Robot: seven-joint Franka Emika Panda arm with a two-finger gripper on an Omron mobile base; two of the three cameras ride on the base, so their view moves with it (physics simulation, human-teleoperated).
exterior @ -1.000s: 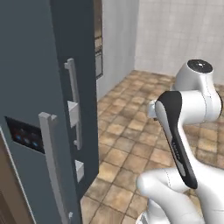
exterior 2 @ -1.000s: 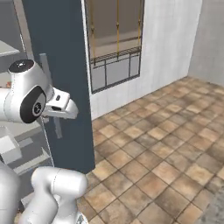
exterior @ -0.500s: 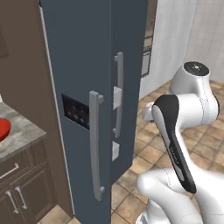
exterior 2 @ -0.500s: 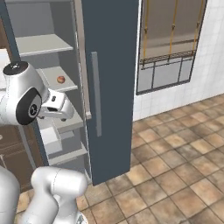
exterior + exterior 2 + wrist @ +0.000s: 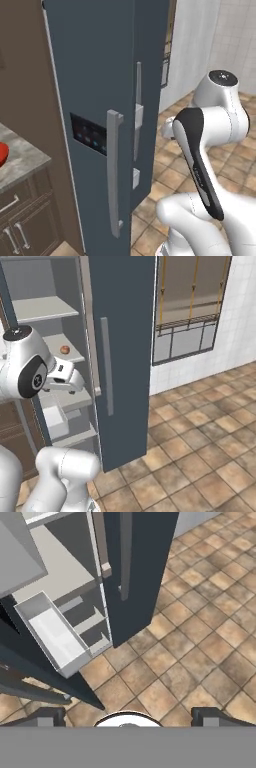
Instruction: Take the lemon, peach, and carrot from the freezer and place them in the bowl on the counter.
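A: Nearest us, our gripper (image 5: 128, 717) has its fingers spread wide, nothing between them, floor tiles below.

B: Yep. Then a white bin (image 5: 52, 634) sticks out from the inside of the open freezer (image 5: 120, 356) door.

A: Further in, we spot the peach (image 5: 64, 349) on a shelf. Red bowl (image 5: 2, 152) sits on the counter (image 5: 22, 162).

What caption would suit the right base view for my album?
White robot arm before the open freezer, with a small peach on a grey inner shelf and tiled floor beside.
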